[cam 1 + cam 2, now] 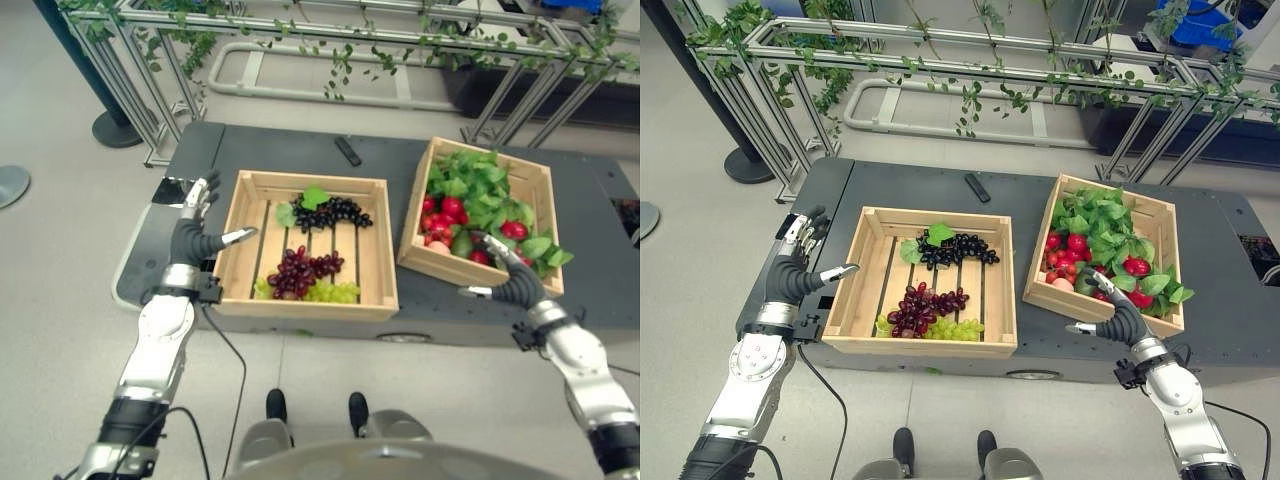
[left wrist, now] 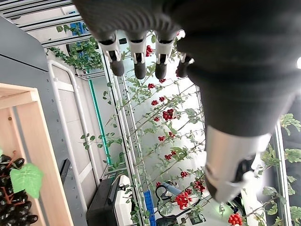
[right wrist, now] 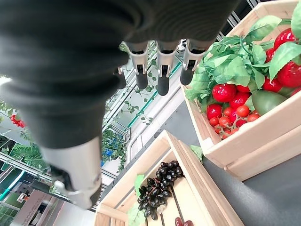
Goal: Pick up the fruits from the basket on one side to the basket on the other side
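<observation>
Fruits (image 1: 1080,255) lie heaped under leaves in the right basket (image 1: 1042,290); both of your hands are empty.
Your right hand (image 1: 1118,322), fingers straight and spread, hovers at that basket's near rim, likely lining up a grab. Your left hand (image 1: 795,270) waits open beside the left basket (image 1: 850,295), which already holds grapes (image 1: 928,305).
</observation>
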You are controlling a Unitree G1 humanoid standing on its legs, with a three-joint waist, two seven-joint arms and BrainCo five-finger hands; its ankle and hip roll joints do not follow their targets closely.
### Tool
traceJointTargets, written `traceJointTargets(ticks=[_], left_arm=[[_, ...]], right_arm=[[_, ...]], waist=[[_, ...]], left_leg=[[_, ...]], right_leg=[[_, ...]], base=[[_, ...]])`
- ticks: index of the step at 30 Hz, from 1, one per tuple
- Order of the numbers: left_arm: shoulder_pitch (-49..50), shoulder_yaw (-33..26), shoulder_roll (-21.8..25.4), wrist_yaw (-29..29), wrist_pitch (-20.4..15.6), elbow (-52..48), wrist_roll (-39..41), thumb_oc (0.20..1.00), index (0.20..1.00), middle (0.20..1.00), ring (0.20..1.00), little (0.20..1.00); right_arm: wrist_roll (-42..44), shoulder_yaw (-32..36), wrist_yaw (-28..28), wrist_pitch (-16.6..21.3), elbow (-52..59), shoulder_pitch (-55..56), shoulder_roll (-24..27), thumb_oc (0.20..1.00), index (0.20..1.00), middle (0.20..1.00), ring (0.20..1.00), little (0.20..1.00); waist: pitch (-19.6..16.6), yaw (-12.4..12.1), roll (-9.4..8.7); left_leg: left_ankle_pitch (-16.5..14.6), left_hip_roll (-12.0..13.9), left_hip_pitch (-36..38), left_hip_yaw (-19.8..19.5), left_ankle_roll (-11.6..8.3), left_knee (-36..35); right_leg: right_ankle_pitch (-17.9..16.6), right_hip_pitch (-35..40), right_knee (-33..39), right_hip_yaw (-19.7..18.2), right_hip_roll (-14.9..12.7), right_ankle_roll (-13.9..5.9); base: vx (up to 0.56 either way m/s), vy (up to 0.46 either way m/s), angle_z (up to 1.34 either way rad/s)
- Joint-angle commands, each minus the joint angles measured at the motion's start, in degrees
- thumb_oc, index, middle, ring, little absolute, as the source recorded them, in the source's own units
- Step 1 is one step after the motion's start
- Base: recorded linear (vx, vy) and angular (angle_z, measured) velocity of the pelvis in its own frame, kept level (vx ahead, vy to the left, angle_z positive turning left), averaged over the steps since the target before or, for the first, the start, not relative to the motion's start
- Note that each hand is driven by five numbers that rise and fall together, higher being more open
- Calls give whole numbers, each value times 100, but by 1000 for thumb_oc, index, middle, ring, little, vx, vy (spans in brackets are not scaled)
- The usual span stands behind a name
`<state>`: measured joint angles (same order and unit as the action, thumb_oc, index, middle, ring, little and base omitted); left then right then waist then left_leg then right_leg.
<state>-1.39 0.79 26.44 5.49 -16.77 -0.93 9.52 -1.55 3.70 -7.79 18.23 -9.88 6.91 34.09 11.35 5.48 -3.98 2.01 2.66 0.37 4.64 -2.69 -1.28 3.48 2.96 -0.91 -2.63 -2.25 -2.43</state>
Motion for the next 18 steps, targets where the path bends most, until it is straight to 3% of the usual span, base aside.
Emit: traceJointTargets(ticks=[1,18], left_arm=[[-51,-166,50,115,-296,-152,-145,1000,1000,1000,1000,1000],[54,-154,11,38,-293,-148,-20,1000,1000,1000,1000,1000]], right_arm=[[107,53,69,188,163,-159,93,1000,1000,1000,1000,1000],[102,-54,54,179,71,-111,16,1000,1000,1000,1000,1000]], waist=[[-292,-27,18],[-375,-33,42]], left_leg=[[-498,148,-84,65,-28,507],[-547,87,71,132,5,368]], right_leg=[[-151,-430,-321,212,-172,-403],[-225,-282,-109,219,-253,-462]], base=[[54,3,2],[5,1,1]])
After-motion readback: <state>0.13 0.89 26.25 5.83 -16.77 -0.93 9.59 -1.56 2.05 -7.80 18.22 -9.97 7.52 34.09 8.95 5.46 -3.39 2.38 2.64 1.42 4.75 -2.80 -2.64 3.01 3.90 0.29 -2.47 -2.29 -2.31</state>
